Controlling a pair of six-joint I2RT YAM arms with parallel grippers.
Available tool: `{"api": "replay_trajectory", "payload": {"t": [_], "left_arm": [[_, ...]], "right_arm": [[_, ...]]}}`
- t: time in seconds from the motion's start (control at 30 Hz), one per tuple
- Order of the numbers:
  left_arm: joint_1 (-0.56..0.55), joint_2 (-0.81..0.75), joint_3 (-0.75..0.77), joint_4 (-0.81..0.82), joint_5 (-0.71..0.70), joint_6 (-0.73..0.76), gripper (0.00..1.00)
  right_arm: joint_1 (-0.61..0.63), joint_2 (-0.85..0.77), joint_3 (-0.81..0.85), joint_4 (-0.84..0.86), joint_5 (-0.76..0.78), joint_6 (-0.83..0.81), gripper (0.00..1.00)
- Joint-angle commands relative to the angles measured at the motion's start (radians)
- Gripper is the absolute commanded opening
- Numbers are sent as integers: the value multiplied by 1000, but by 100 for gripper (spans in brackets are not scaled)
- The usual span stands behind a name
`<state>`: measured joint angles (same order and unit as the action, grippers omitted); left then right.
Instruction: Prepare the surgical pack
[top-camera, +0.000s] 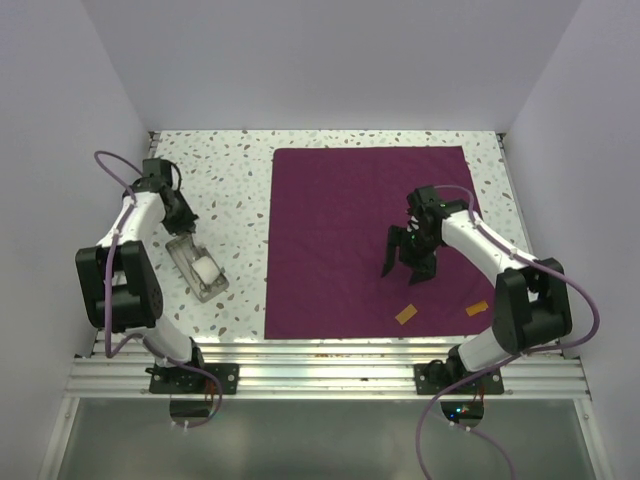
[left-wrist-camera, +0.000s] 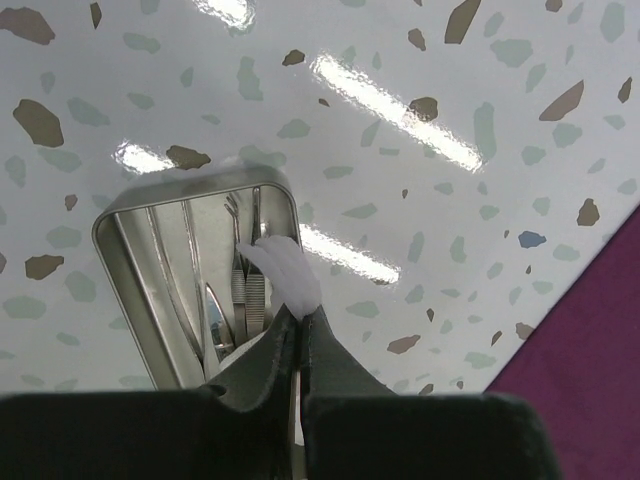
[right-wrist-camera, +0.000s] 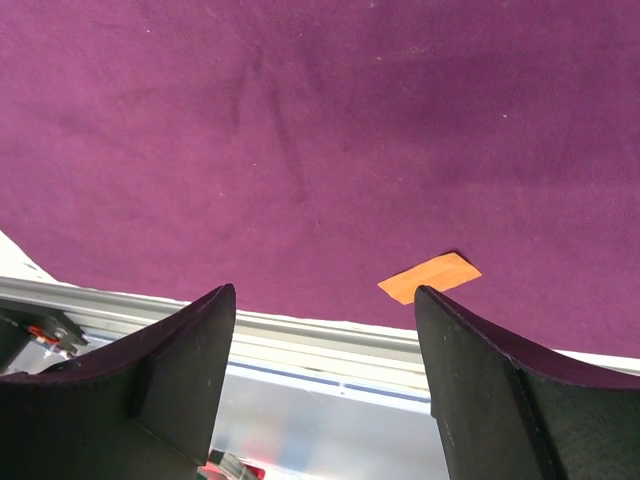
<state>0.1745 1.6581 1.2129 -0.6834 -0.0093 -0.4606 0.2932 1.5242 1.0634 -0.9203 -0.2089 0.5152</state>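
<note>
The dark purple cloth (top-camera: 365, 240) lies flat on the right half of the table. The small steel tray (top-camera: 190, 255) stands left of it with white gauze (top-camera: 205, 270) inside. In the left wrist view the tray (left-wrist-camera: 125, 250) holds thin steel scissors and forceps (left-wrist-camera: 245, 285). My left gripper (left-wrist-camera: 300, 315) is shut on a piece of white gauze (left-wrist-camera: 283, 275) over the tray's right edge. It also shows in the top view (top-camera: 184, 226). My right gripper (top-camera: 408, 266) hangs open and empty above the cloth (right-wrist-camera: 320, 130), and the right wrist view (right-wrist-camera: 325, 300) shows its jaws wide apart.
Two small orange-brown tabs (top-camera: 405, 314) (top-camera: 476, 308) lie on the cloth's near edge; one shows in the right wrist view (right-wrist-camera: 430, 277). The metal rail (top-camera: 320, 362) runs along the table's front. White walls close in the back and sides.
</note>
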Motion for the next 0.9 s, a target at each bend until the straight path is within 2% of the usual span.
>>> {"api": "replay_trajectory", "payload": {"t": [0.0, 0.13, 0.43, 0.63, 0.87], "left_arm": [[10, -47, -32, 2, 5, 7, 0], [48, -61, -98, 84, 156, 54, 0], [94, -5, -115, 81, 201, 155, 0], [99, -14, -136, 146, 268, 188, 0], [106, -17, -102, 145, 259, 206, 0]], "right_arm": [[-6, 11, 38, 14, -40, -27, 75], [-6, 16, 33, 17, -46, -35, 75], [-9, 13, 20, 23, -52, -43, 75], [-9, 16, 18, 29, -58, -41, 75], [-11, 14, 9, 29, -58, -44, 75]]}}
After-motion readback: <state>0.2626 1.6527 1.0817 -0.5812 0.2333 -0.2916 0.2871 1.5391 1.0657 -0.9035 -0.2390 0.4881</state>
